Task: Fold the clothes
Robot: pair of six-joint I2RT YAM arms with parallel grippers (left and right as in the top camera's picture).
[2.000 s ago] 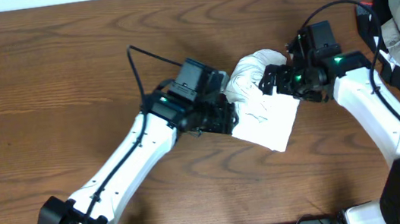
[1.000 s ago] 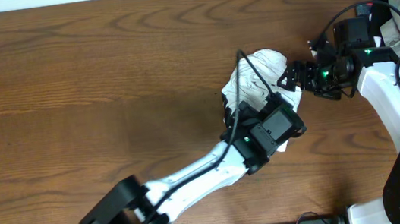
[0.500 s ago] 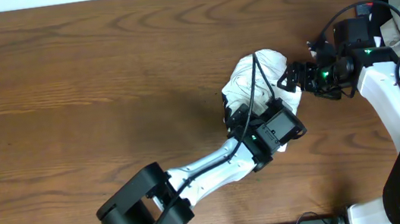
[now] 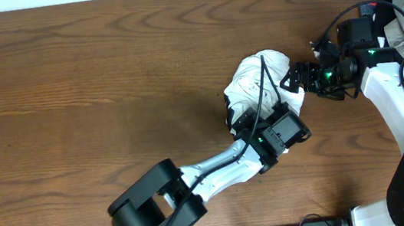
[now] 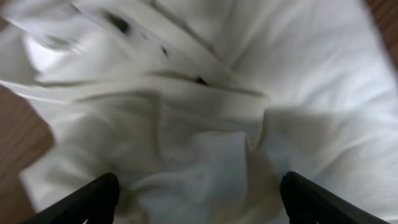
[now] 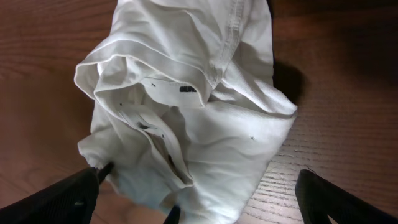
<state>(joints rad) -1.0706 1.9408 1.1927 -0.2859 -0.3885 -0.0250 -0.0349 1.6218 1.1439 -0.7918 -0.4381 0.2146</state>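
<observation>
Clothes (image 4: 261, 75) lie on the table (image 4: 67, 83) beside the right gripper (image 4: 292, 83).

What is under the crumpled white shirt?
The white shirt lies bunched on the wooden table, whose brown boards show on both sides of it. The spot directly beneath is covered by cloth, so anything hidden there cannot be seen.

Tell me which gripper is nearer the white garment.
Left. The left gripper is over the garment, open, cloth filling its view; the right gripper is open beside the garment's edge, farther back.
</observation>
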